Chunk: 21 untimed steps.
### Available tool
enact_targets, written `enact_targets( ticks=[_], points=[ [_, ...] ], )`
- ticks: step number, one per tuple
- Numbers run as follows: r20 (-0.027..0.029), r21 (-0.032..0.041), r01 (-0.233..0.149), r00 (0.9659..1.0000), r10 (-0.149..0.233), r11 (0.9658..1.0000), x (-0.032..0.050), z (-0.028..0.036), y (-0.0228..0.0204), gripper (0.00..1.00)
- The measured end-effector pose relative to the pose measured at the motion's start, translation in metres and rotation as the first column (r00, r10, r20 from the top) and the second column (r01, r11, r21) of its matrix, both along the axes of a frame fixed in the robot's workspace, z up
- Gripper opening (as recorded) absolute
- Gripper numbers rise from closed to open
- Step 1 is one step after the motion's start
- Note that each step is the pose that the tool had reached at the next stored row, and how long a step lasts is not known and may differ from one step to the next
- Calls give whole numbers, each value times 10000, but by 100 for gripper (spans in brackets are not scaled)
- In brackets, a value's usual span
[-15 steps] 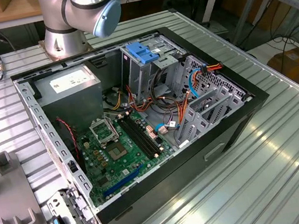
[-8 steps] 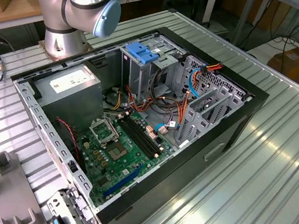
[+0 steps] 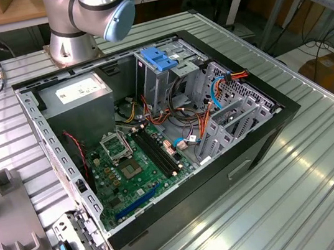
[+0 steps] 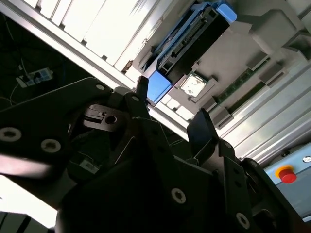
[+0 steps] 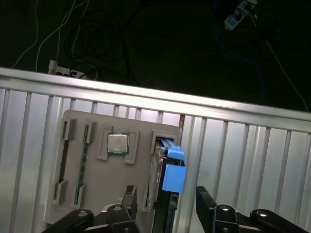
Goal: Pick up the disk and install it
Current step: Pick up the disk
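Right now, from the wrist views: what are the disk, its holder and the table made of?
Disk: dark matte body, looks like metal. Its blue rails are smooth, likely plastic. Holder: matte grey with moulded slots, probably plastic. Table: bright ribbed metal with glare, likely aluminium.

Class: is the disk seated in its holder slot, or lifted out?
Seated: the disk stands on edge in the grey holder's slot; the open fingers flank it without touching.
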<state>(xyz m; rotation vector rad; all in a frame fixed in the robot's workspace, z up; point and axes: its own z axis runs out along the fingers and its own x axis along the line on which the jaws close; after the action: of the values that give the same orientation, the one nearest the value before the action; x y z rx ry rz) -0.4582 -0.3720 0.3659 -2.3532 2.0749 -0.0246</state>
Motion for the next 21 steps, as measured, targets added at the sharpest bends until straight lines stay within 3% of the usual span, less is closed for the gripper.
enact_targets(
  ticks=[4,13,21],
  points=[
    [-4,-2,615,9981,-615,9981,0,-91,0,60],
    [-2,-1,627,9980,-627,9980,-18,-160,1,60],
    [-69,-9,769,9970,-769,9970,-35,-340,40,60]
  ],
)
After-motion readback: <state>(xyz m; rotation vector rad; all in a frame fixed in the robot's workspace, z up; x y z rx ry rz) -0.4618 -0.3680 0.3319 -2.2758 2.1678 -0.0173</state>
